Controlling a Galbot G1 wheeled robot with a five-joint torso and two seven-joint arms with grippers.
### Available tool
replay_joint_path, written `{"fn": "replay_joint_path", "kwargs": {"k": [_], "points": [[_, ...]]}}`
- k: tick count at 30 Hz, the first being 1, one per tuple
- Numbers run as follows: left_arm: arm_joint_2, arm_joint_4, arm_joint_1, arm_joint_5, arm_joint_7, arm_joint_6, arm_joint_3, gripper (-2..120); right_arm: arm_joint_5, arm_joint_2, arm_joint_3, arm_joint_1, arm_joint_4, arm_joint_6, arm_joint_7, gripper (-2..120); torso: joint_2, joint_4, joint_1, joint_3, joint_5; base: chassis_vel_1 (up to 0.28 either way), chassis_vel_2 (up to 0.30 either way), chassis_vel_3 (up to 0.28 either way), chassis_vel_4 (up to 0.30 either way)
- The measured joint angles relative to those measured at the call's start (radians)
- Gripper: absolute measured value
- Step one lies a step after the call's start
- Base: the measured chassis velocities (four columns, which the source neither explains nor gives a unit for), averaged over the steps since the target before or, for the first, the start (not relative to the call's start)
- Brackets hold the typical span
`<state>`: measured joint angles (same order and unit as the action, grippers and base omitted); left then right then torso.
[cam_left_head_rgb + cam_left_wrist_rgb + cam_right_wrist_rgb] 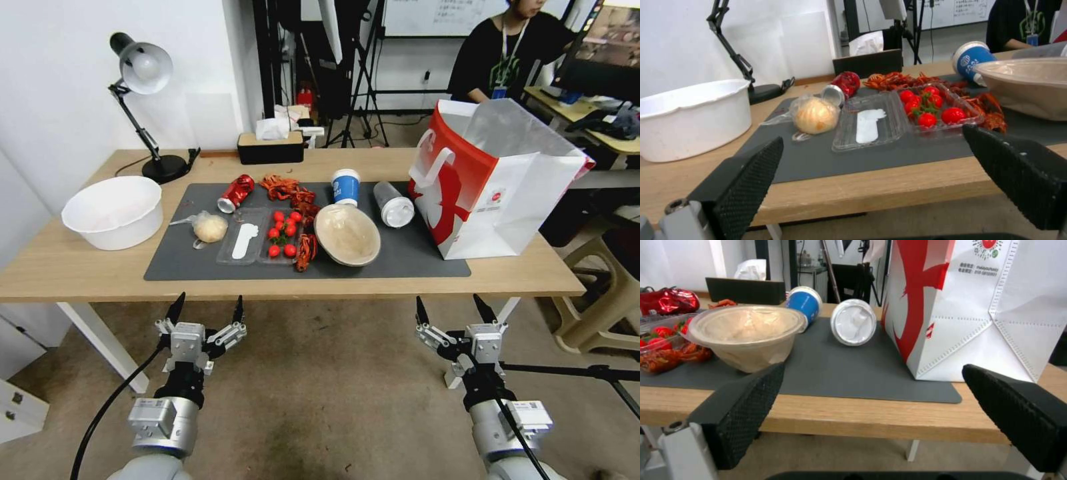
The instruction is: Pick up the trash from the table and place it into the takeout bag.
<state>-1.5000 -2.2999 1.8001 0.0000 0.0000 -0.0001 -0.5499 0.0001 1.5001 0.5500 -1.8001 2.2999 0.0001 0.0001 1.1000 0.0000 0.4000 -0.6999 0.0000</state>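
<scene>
Both hands released, empty, off the counter's (80,273) near edge: left hand (205,315), right hand (453,312). Trash sits untouched on the mat: lidded cup (393,204) on its side just beside the takeout bag (497,193) at the right end. I'd take that cup first with the right hand, lift above the bag rim; room between bowl (347,234) and bag is tight.

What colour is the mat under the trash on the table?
Dark grey, plain and unpatterned: the large rectangular mat lies on the light-wood table. Head view shows it best.
</scene>
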Motion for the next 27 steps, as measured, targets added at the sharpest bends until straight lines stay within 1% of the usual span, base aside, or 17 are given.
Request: {"fn": "replay_joint_path", "kwargs": {"k": [20, 24, 26, 27], "points": [[0.000, 0.000, 0.000, 0.000, 0.000, 0.000, 0.000, 100, 0.000, 0.000, 0.000, 0.000, 0.000, 0.000, 0.000, 100, 0.000, 0.0000, 0.000, 0.000, 0.0000, 0.000, 0.000, 0.000, 0.000], [-0.004, 0.004, -0.009, -0.001, 0.003, 0.009, -0.007, 100, 0.000, 0.000, 0.000, 0.000, 0.000, 0.000, 0.000, 100, 0.000, 0.0000, 0.000, 0.000, 0.0001, 0.000, 0.000, 0.000, 0.000], [-0.028, 0.035, -0.060, -0.013, 0.019, 0.076, -0.051, 100, 0.000, 0.000, 0.000, 0.000, 0.000, 0.000, 0.000, 100, 0.000, 0.0000, 0.000, 0.000, 0.0000, 0.000, 0.000, 0.000, 0.000], [-0.028, 0.035, -0.060, -0.013, 0.019, 0.076, -0.051, 100, 0.000, 0.000, 0.000, 0.000, 0.000, 0.000, 0.000, 100, 0.000, 0.0000, 0.000, 0.000, 0.0000, 0.000, 0.000, 0.000, 0.000]]}}
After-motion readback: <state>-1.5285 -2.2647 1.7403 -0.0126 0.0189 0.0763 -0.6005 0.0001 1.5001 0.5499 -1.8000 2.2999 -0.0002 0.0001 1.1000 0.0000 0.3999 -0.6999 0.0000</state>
